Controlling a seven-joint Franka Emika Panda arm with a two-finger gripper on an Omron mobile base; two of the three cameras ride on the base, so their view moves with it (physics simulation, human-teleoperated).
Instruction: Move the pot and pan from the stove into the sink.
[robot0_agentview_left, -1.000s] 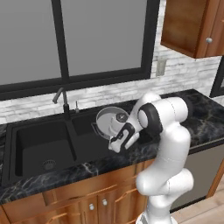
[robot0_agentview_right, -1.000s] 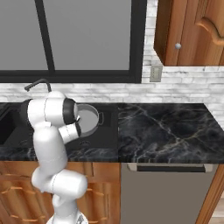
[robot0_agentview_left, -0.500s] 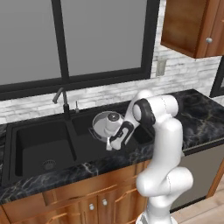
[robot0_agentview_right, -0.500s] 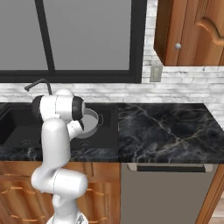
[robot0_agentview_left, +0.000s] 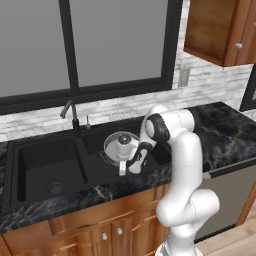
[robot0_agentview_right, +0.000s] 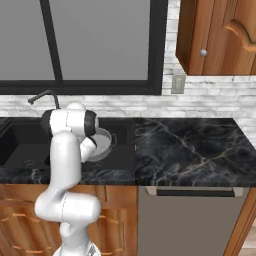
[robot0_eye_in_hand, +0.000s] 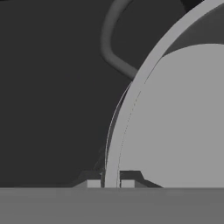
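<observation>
Gripper (robot0_eye_in_hand: 111, 183) clamped on pot (robot0_agentview_left: 121, 146) rim at the pot's 6 o'clock; pot over right basin of sink (robot0_agentview_left: 30, 150), faucet (robot0_agentview_left: 70, 114) at 10 o'clock.

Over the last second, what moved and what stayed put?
The arm moved the pot slightly down and toward the front, over the sink's right basin. The gripper stayed shut on the pot, fingers clamping its rim. The faucet, the counter and the camera views did not shift.
</observation>
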